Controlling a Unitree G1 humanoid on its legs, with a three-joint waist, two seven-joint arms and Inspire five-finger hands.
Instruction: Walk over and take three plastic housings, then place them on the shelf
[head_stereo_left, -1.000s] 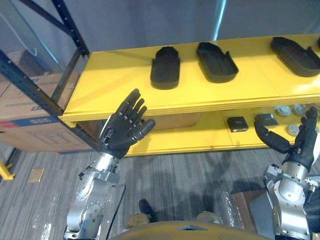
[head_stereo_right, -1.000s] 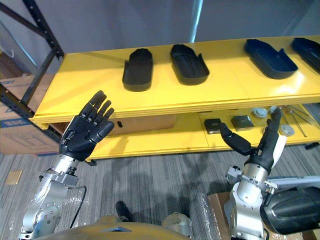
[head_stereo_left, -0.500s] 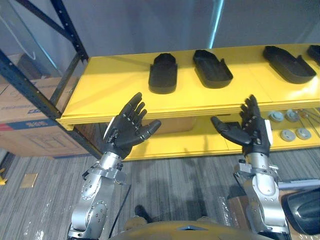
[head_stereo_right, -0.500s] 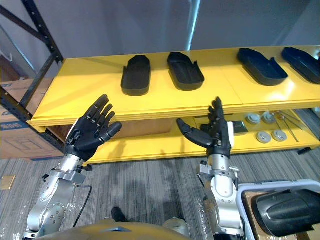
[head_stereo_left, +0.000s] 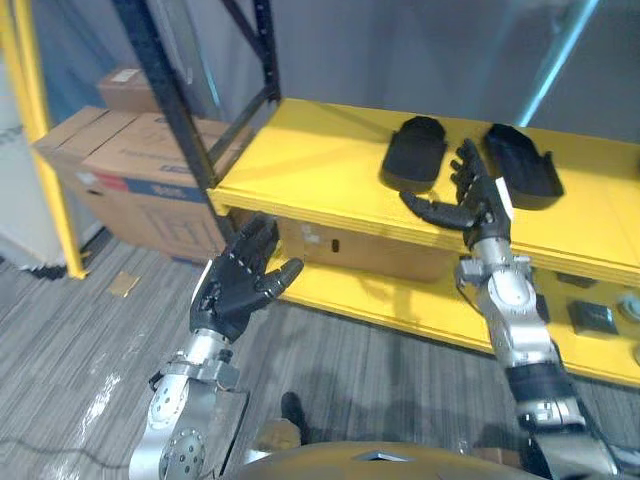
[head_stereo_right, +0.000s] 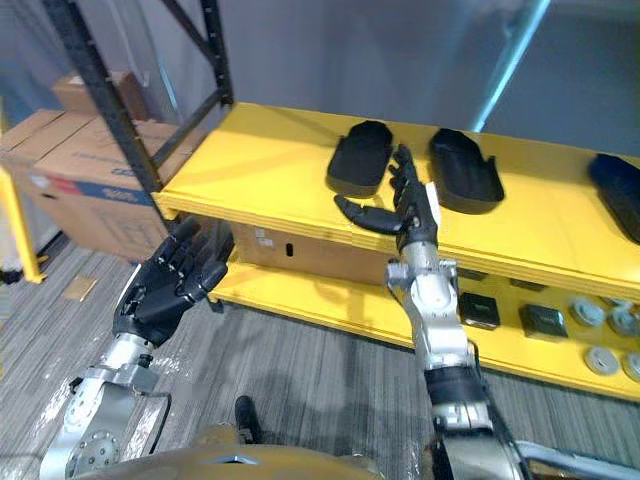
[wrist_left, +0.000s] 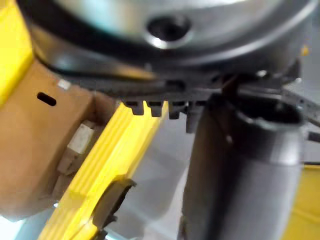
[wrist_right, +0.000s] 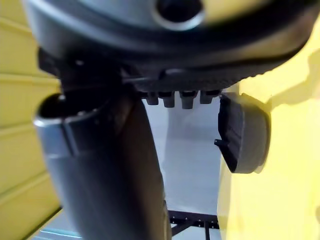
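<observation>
Plastic housings (head_stereo_left: 414, 152) sit on the yellow shelf (head_stereo_left: 300, 165); right hand (head_stereo_left: 480, 203) spread, empty, near them; left hand (head_stereo_left: 238, 285) relaxed, low. A careless reach could shove one backward.

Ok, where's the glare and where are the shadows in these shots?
Left eye view: a bright streak runs down the grey wall behind the shelf. Right wrist view: a soft shadow lies on the shelf beside the black housing.

Even indoor light; faint sheen on shelf (head_stereo_left: 320, 170).
</observation>
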